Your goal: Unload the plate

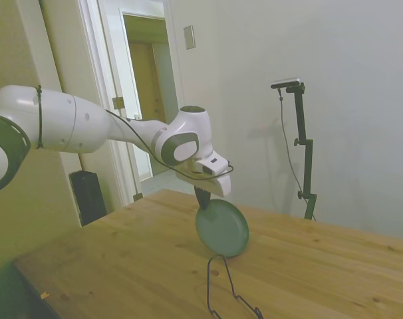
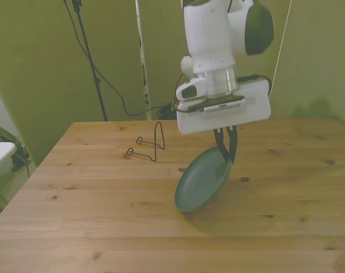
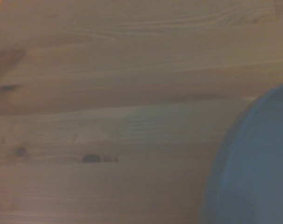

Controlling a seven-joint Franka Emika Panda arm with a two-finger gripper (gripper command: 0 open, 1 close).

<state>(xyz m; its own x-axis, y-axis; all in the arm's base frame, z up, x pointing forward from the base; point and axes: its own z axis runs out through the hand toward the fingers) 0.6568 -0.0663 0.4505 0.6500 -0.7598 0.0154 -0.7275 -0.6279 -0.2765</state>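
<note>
The dull-green plate point(image 1: 222, 228) point(image 2: 202, 179) hangs tilted above the wooden table, held by its upper rim. My gripper point(image 1: 203, 199) point(image 2: 226, 152) is shut on that rim, its dark fingers pinching the plate's top edge. In the front view the plate's lower edge sits close over the boards, with its shadow just beneath. The wrist view shows a blurred arc of the plate point(image 3: 253, 172) over the table planks. The thin black wire rack point(image 1: 228, 286) point(image 2: 150, 145) stands on the table, apart from the plate and holding nothing.
The wooden table point(image 2: 104, 227) has its near edge at the bottom of the front view. An open doorway point(image 1: 148, 100) lies behind the arm in the side view. Cables point(image 2: 104, 79) hang down the wall behind the table.
</note>
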